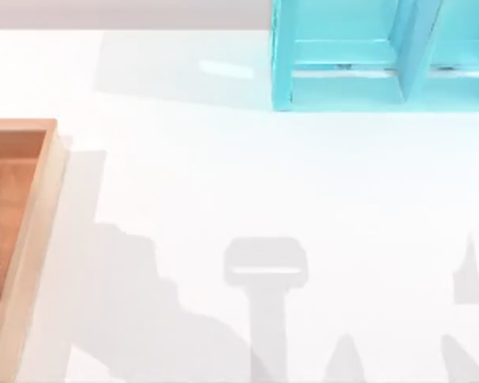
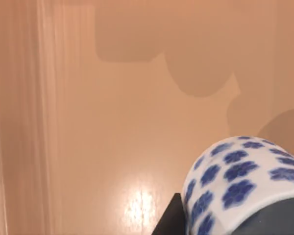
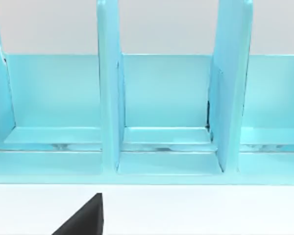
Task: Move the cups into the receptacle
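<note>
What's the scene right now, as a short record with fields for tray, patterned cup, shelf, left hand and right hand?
tray: light wooden tray at the table's left edge
patterned cup: white cup with blue flowers, over the tray's wooden floor in the left wrist view; resting or held, cannot tell
shelf: turquoise shelf unit at the table's far right, open compartments facing the right wrist camera
left hand: above the tray, close to the cup
right hand: near the shelf unit, a dark part in the right wrist view

A light orange-brown wood grain is shown by the tray (image 1: pixel 32 207), and its floor (image 2: pixel 112 147) is polished enough to carry a bright glare. A smooth, glazed ceramic look is presented by the white cup with blue flowers (image 2: pixel 240 181). The turquoise shelf unit (image 3: pixel 161 98) appears painted and semi-glossy. The white counter (image 1: pixel 263 199) is seen as smooth and faintly reflective.
</note>
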Controlling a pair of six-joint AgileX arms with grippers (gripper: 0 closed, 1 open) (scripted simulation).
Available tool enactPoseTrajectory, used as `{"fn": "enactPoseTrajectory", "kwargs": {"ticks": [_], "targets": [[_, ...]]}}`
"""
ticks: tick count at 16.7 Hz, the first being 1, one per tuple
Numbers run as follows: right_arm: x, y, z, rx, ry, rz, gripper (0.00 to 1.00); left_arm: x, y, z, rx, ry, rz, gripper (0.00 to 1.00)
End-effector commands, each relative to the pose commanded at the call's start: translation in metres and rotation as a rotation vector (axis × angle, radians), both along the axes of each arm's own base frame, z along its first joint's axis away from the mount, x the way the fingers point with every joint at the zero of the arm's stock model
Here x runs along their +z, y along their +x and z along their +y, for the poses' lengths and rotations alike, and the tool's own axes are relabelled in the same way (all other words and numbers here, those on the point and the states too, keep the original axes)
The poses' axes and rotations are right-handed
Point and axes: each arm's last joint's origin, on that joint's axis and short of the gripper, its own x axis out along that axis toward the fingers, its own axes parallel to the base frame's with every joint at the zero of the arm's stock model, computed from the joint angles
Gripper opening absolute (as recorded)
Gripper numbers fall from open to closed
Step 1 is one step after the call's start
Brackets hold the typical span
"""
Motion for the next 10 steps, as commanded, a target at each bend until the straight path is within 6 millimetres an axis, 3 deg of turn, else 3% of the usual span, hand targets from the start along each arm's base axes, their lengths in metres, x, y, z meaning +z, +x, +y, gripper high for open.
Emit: {"fn": "enactPoseTrajectory", "kwargs": {"ticks": [5,10], "targets": [[0.0000,0.0000,0.0000,0.000,0.000,0.000,1.00,-0.0048,0.0000,0.0000,0.001,0.000,0.002,0.00],[0.0000,0.0000,0.0000,0.000,0.000,0.000,1.00,-0.0048,0.0000,0.0000,0.001,0.000,0.002,0.38]]}}
